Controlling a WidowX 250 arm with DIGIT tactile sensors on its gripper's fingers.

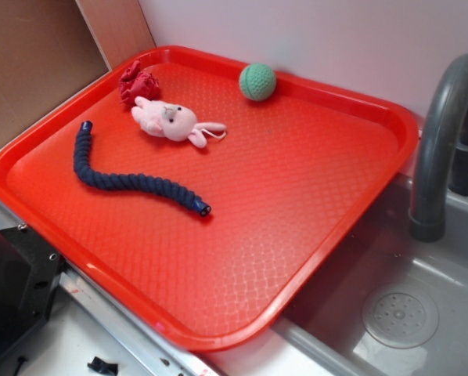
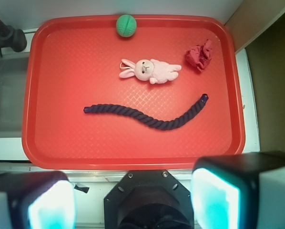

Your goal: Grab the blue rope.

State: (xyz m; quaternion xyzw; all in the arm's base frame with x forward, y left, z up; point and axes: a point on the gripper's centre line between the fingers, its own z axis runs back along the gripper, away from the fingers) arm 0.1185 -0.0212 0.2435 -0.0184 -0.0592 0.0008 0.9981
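Blue rope point(image 2: 147, 116) on tray point(image 2: 61, 138), open end effector point(image 2: 133, 202) above

tool fingers point(image 2: 214, 200) blurred, cut off at bottom edge

The gripper point(image 2: 133, 202) is seen only in the wrist view, at the bottom edge of the frame. Its two fingers point(image 2: 49, 205) are held wide apart, one at each lower corner, their pale teal pads blurred by closeness. Nothing is held between them. The black robot base is seen between the fingers. The arm itself is not shown
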